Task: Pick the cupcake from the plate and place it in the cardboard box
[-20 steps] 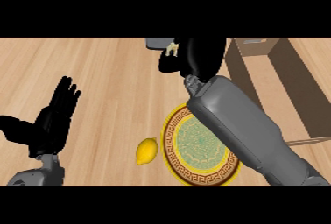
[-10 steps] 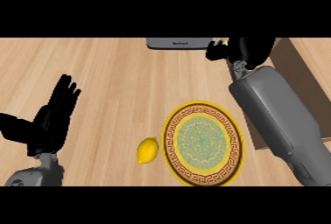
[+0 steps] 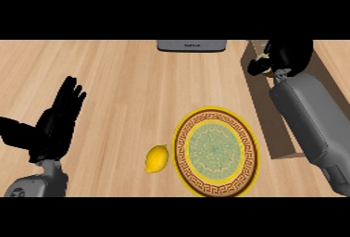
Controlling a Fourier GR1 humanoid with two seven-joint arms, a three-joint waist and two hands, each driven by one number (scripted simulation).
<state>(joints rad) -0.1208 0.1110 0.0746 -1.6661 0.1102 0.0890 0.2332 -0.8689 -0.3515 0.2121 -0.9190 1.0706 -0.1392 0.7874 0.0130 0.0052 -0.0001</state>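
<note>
Right hand (image 3: 285, 56) curled round cupcake (image 3: 262, 56) over cardboard box (image 3: 263, 104), left hand (image 3: 56, 122) spread, plate (image 3: 216, 185) bare

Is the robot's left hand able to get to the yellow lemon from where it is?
Probably yes. The left hand rests open, and only bare counter lies between it and the lemon, which sits beside the plate.

Head view looks steeply down (counter (image 3: 123, 83)).
</note>
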